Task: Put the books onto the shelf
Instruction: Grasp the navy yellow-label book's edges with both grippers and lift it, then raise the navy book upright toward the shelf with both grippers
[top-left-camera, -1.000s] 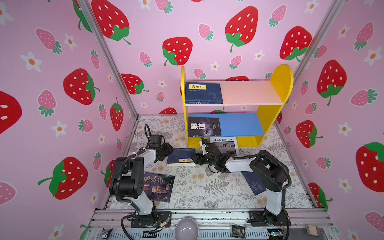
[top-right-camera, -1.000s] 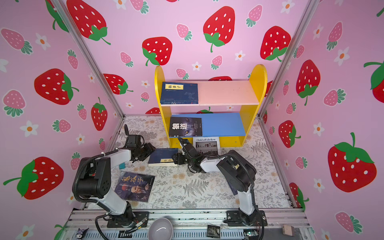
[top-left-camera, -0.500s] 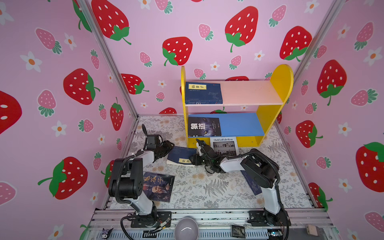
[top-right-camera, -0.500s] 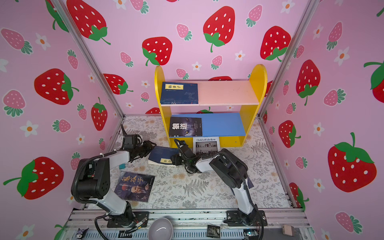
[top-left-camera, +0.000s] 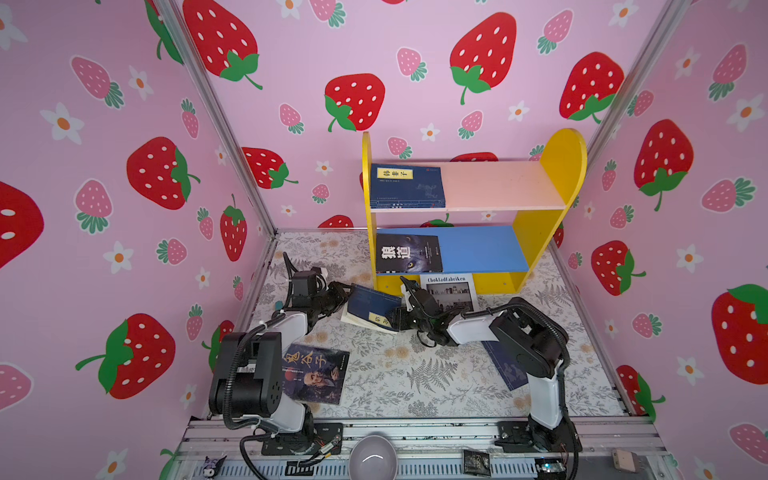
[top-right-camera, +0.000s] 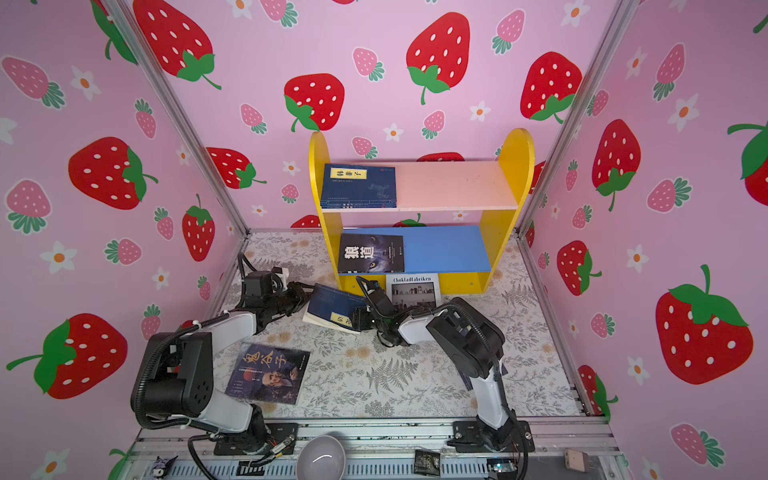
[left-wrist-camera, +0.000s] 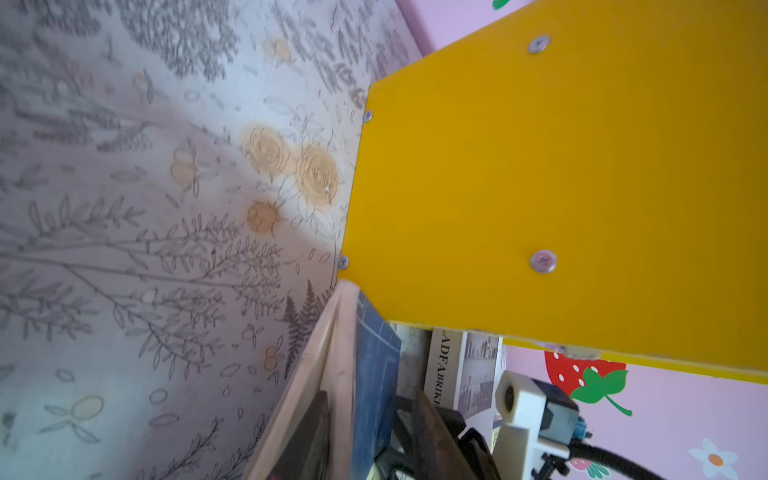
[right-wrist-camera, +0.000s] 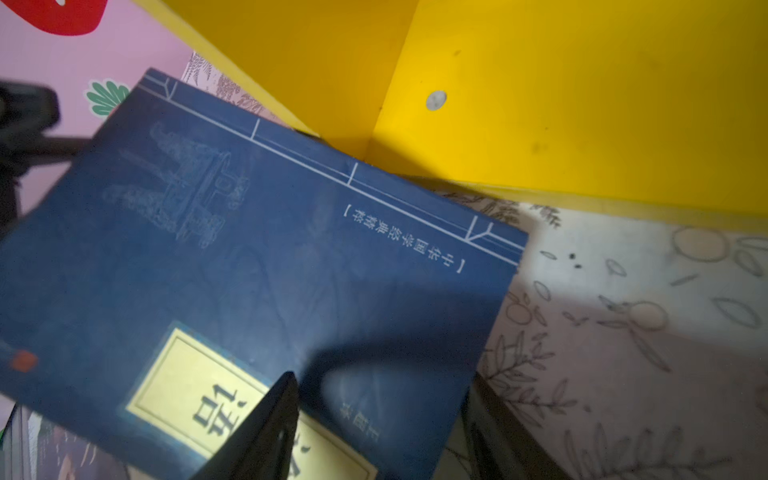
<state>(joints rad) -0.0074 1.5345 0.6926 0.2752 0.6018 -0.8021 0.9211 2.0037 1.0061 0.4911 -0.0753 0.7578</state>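
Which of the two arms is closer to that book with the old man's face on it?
Left. Its end effector sits just beyond the portrait book, with that arm's base beside the cover; the right end effector works farther off, toward the shelf.

Top views bright, wide-angle warped; wrist views blurred, shadowed.

Shelf (top-left-camera: 557, 166): yellow sides, pale pink top board, blue lower board. Top book (top-left-camera: 406, 185) navy, yellow label. Wolf book (top-left-camera: 408, 252) black, white title. Tilted book (top-left-camera: 370, 305) navy, yellow label. Portrait book (top-left-camera: 316, 372) dark, gold characters. Walls (top-left-camera: 124, 124) pink, red strawberries. Mat (top-left-camera: 415, 374) grey fern print.
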